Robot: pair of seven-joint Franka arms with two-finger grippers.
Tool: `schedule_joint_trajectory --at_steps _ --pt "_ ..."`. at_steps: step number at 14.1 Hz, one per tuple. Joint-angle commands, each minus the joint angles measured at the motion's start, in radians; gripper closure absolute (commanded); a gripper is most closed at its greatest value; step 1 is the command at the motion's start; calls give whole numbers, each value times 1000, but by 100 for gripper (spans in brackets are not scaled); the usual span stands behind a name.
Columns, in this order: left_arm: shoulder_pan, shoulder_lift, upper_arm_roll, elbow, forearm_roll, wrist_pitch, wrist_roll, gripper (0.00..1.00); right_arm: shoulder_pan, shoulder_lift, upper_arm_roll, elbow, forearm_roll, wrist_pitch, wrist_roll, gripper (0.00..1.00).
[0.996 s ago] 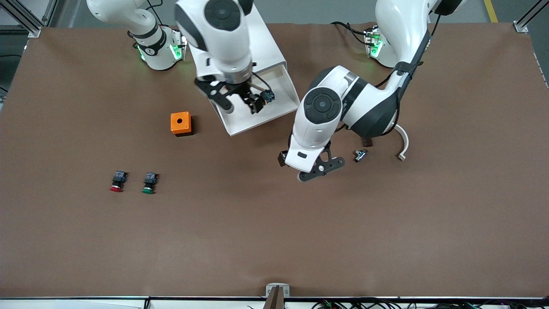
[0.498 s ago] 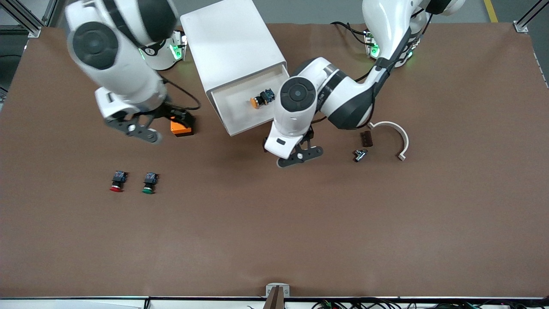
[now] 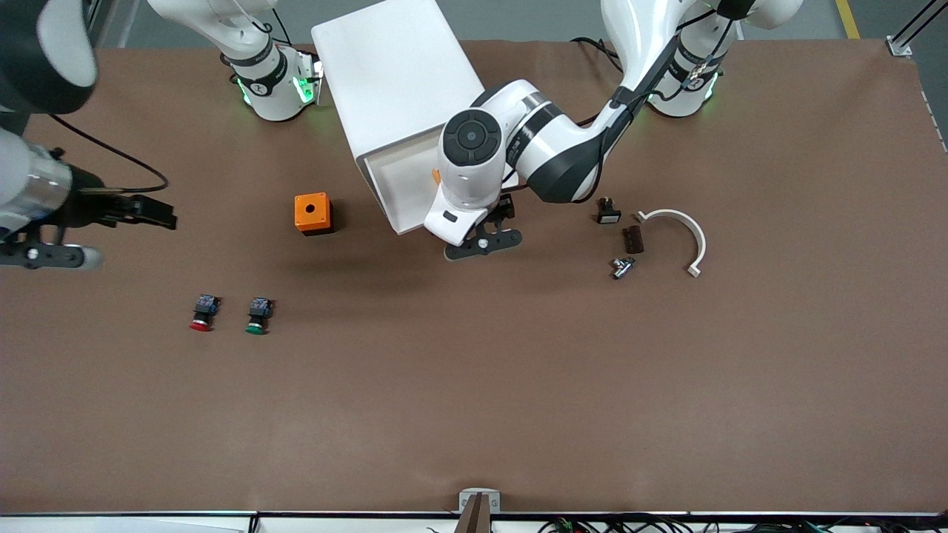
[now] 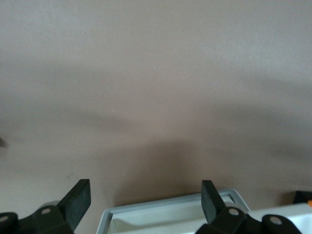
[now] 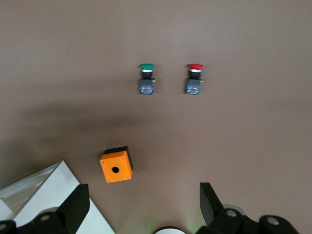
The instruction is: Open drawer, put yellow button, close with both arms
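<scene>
The white cabinet (image 3: 392, 70) stands between the arm bases with its top drawer (image 3: 396, 189) pulled out. The yellow button (image 3: 435, 176) lies in that drawer, and only an orange sliver of it shows beside the left arm. My left gripper (image 3: 481, 240) hangs open and empty over the drawer's front edge. In the left wrist view the drawer rim (image 4: 170, 210) lies between the fingers of the left gripper (image 4: 145, 195). My right gripper (image 3: 132, 239) is open and empty, raised over the table at the right arm's end. In its own view the right gripper (image 5: 143, 200) holds nothing.
An orange box with a hole (image 3: 312, 213) sits beside the drawer toward the right arm's end. A red button (image 3: 201, 312) and a green button (image 3: 257, 316) lie nearer the front camera. Small dark parts (image 3: 632, 238) and a white curved piece (image 3: 697, 230) lie toward the left arm's end.
The right gripper let go of the yellow button in the drawer and swung away toward its end of the table. The left arm moved across to the drawer's front edge.
</scene>
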Motion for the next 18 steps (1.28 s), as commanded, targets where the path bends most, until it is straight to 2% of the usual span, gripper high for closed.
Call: schedule_joint_trajectory --at_steps 1,3,8,10,12,18 --pt "-15 3 6 -9 -22 14 -45 0 -50 -4 25 42 -40 -27 -67 0" --pt "-28 8 6 -9 -34 12 -78 0 -74 1 25 58 -90 -27 -163 0" --pt "-41 3 6 -19 -66 5 -64 0 -111 4 27 56 -77 -35 -157 0" --pt "-48 2 6 -21 -100 5 -66 0 -123 4 27 54 -62 -38 -154 0" --pt "-64 0 6 -21 -132 6 -64 0 -149 2 27 54 13 -38 -134 0" --pt "-114 3 6 -47 -278 6 -66 0 -156 4 25 114 14 -38 -103 0"
